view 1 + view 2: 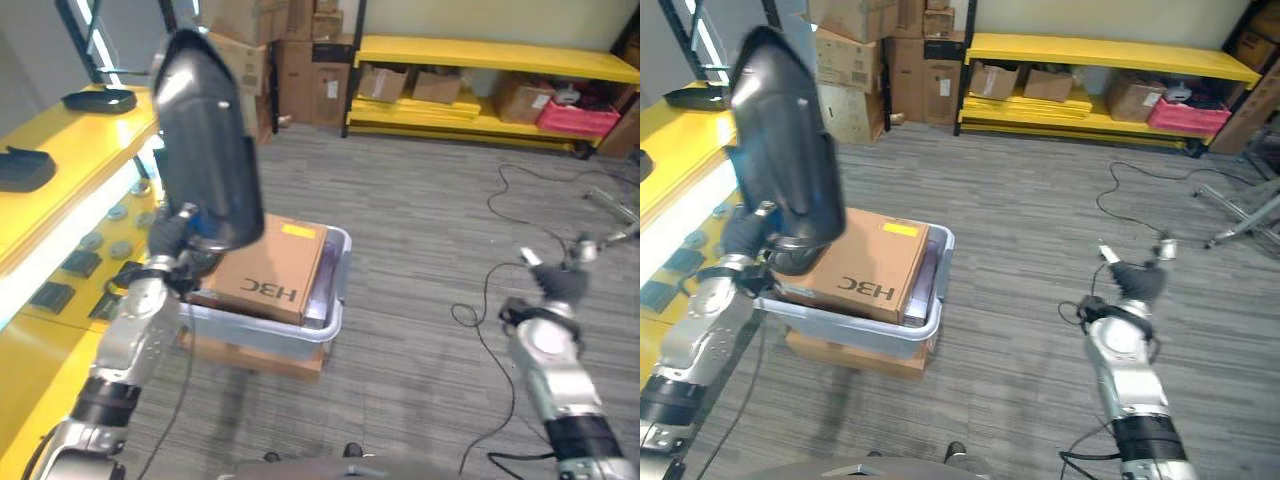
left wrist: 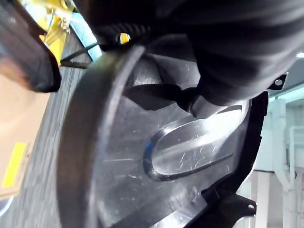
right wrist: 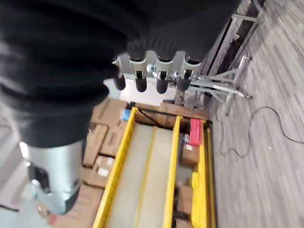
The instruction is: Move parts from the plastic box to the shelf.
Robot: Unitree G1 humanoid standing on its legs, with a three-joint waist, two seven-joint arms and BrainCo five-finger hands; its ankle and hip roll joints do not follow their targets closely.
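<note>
L hand (image 1: 172,236) has its fingers clamped on the low end of a big black part (image 1: 205,140), held upright above the box (image 1: 335,300), prob. lifted clear to swing toward the shelf (image 1: 70,150) beside the box. Part: glossy moulded plastic, curved shell. R hand (image 1: 1137,277) idle, well apart from the box, fingers straight.

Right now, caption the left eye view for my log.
Left hand lifts a large black part above the plastic box, beside the yellow shelf; right hand idle.

The left hand (image 1: 178,240) grips a large black part (image 1: 205,150) upright above the plastic box (image 1: 335,290).
</note>
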